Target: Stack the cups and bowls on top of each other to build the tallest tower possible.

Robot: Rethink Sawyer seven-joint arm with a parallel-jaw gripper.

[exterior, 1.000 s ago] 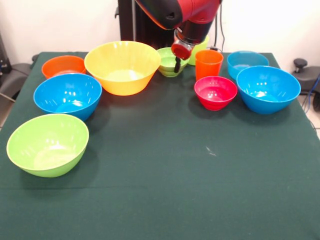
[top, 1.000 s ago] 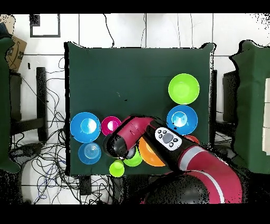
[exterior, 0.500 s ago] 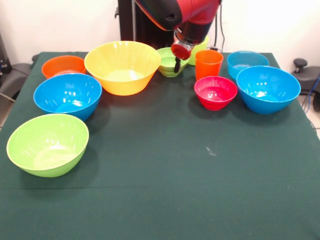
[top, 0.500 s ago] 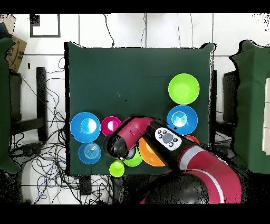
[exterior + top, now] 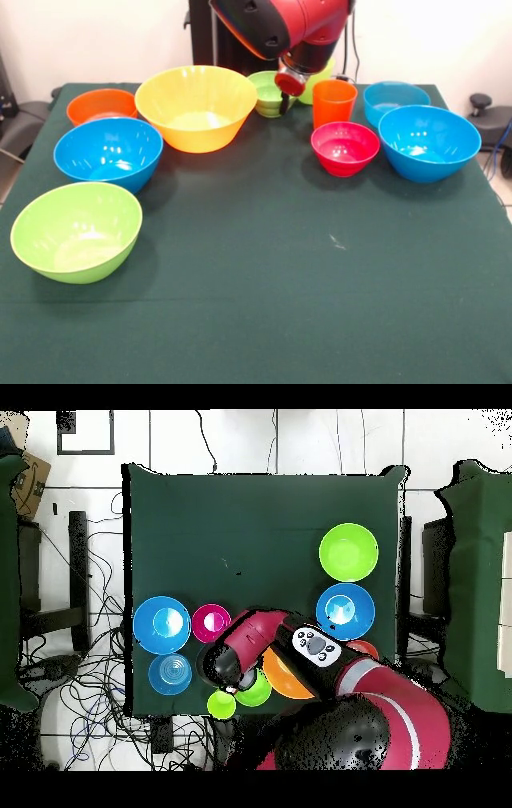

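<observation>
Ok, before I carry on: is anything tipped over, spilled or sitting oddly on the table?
Nothing stands out. All bowls sit upright and apart on the green cloth, and the orange cup stands upright. The small green bowl at the gripper stands on the table too. Whether it is gripped is unclear.

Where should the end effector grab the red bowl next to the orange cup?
Probably by the rim: the red bowl sits upright, mouth open, its sides sloping. Come straight down, one finger inside the wall, on its front side, away from the orange cup close behind it.
</observation>
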